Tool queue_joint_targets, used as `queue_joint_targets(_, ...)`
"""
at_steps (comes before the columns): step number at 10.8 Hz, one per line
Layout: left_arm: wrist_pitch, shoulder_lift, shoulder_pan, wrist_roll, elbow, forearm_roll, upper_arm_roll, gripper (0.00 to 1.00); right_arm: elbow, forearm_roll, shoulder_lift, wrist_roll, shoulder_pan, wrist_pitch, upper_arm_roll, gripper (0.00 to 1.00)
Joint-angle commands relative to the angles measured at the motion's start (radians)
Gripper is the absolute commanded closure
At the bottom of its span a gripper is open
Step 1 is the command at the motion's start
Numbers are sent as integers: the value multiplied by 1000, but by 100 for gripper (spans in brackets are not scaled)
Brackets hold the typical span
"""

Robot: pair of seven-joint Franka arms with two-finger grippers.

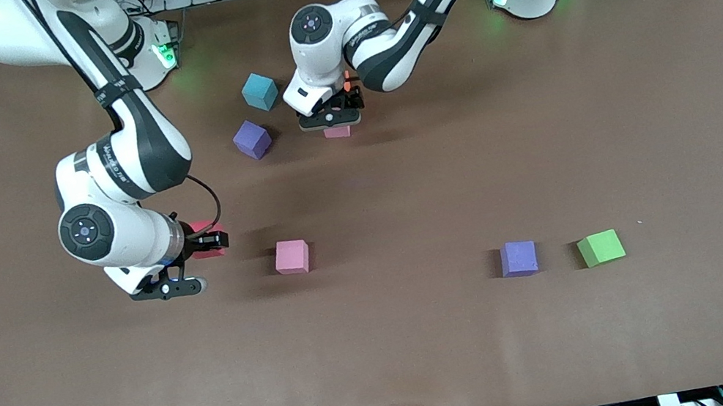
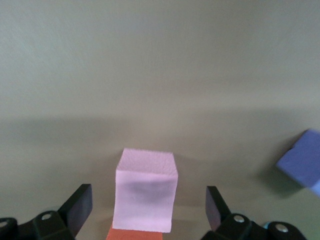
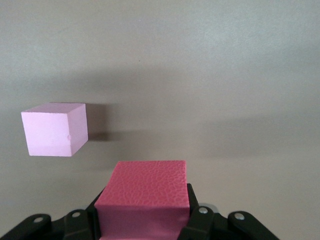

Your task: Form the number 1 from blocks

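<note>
My left gripper [image 1: 332,119] stands open above a light pink block [image 1: 337,131] [image 2: 145,190]. An orange block [image 1: 353,83] [image 2: 137,234] touches that pink block, mostly hidden by the hand. My right gripper [image 1: 209,243] [image 3: 142,220] is shut on the red block [image 1: 204,229] [image 3: 142,197], well above the table. The second light pink block [image 1: 291,257] [image 3: 55,129] lies close to it, toward the left arm's end.
A cyan block [image 1: 259,91] and a purple block [image 1: 251,139] [image 2: 302,162] lie beside the left gripper, toward the right arm's end. A blue-violet block [image 1: 519,258] and a green block [image 1: 601,248] sit side by side nearer the front camera, toward the left arm's end.
</note>
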Motion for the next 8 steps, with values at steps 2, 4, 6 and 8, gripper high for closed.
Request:
queue_joint_targets(2,-50,-163,133,3,-27,29,-7,0,-56,-2,-59,130,85,3,-6,54)
queue_joint_targets(4,-59,-191,252,94,-26,26,-3,0,-97,-2,-68,228,171,39,-6,53)
queue_joint_targets(6,-72,-191,361,280,-24,20,17,0,-145,27,-70,326,263,120,-6,53)
queue_joint_targets(8,-73,-178,379,447,-4,12,122,0,-218,54,-71,383,334,228,10,53)
